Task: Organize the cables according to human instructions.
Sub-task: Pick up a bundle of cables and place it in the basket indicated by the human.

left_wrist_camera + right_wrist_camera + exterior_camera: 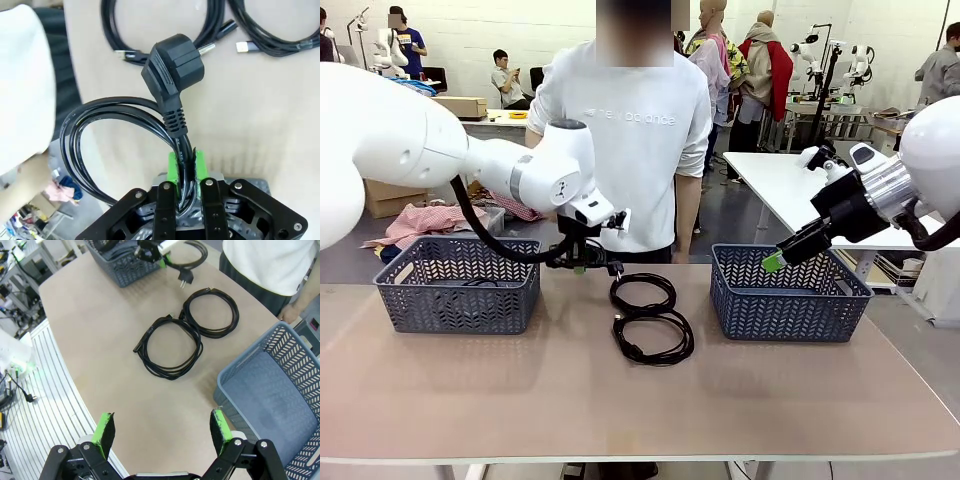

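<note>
Centrally: two coiled cables, far one [235,315] and near one [170,374], lay touching on the surface [520,400] between two grey baskets.
Left gripper [184,162]: clamped on a third cable [100,130], plug [172,62] free, beside the left basket [455,295].
Right gripper [162,427]: fingers apart, holding nothing, near the right basket [785,305].

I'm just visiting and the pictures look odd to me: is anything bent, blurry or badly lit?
Front view: even room light, soft shadows at the left basket, all sharp but the standing person's blurred-out face. Left wrist view: the held cable looms large but crisp. Right wrist view: the wide lens seems to bow the table edge.
</note>
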Tool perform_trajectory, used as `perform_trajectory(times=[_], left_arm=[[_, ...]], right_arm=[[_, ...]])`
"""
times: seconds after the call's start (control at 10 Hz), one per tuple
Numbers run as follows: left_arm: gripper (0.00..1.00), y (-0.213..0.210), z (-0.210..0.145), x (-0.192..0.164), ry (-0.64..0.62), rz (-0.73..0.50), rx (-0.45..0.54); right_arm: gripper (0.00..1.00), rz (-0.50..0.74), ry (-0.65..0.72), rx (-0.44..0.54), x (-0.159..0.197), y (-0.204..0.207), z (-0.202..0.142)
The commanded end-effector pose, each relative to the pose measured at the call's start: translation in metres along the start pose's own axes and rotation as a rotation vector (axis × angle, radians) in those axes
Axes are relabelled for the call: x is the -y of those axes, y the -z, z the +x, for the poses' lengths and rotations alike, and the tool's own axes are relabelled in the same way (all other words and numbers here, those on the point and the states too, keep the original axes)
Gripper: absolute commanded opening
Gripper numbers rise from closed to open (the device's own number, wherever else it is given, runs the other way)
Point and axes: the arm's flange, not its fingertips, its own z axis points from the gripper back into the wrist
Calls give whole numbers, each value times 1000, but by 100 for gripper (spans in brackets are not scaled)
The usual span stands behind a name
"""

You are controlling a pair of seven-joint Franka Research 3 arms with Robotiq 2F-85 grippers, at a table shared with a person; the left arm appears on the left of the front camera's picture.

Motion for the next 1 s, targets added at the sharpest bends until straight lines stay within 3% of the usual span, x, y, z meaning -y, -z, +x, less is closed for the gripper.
perform_trajectory(times=[0.0, 0.2, 0.5, 0.9], left_arm=[[0, -33, -5, 1, 18, 47, 9], [0, -78, -15, 3, 8, 92, 60], [0, -130, -54, 20, -74, 122, 20], [0, -145, -128, 45, -233, 111, -48]], right_arm=[[100, 21, -15, 26, 3, 2, -1], [100, 21, -15, 26, 3, 2, -1], [100, 21, -15, 26, 3, 2, -1], [100, 21, -15, 26, 3, 2, -1]])
